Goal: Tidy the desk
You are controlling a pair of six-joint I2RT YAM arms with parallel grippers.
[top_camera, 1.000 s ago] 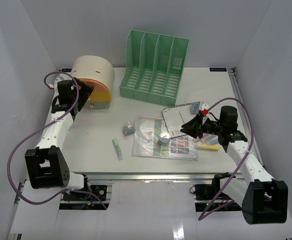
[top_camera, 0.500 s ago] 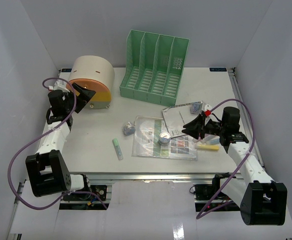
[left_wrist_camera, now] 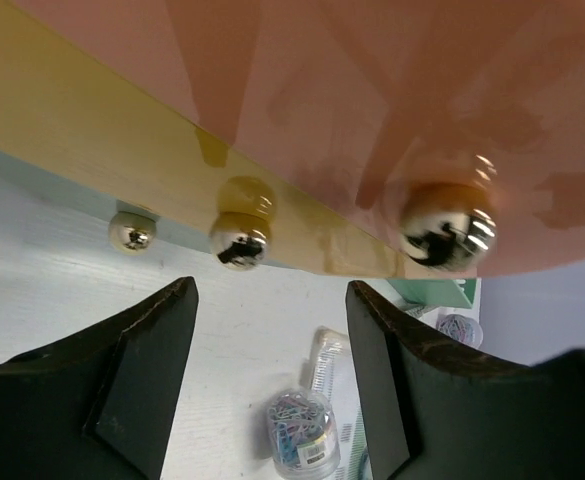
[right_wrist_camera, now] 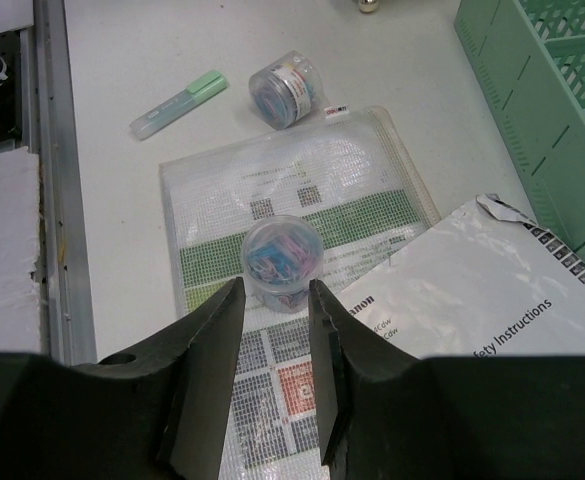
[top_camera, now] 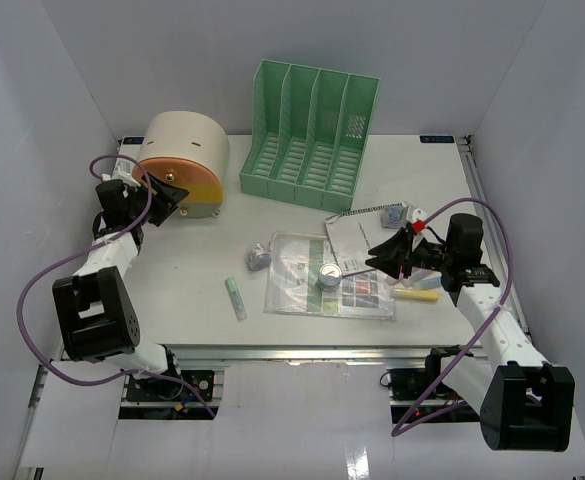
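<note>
Right wrist view: the jar (right_wrist_camera: 280,255) is sitting straight ahead of the narrowly open right jaws. Left jaws are gaping empty.

The white desk (top_camera: 187,275) lies flat, apparently metal-railed.

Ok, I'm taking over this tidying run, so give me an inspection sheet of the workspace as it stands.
Surface: white desk, metal rail edges, no spills seen.
Job's things: the desk itself; green file rack at back, drawer box back left.
Clutter: clear sleeve mid-desk with a paperclip jar on it; second jar and green highlighter left of it; booklet and yellow highlighter on its right.
Grippers: left gripper open, fingers facing the drawer box knobs; right gripper open, holding nothing, pointing at that jar.
Cables: a purple cable loops off each arm.
Surroundings: plain white walls.
</note>
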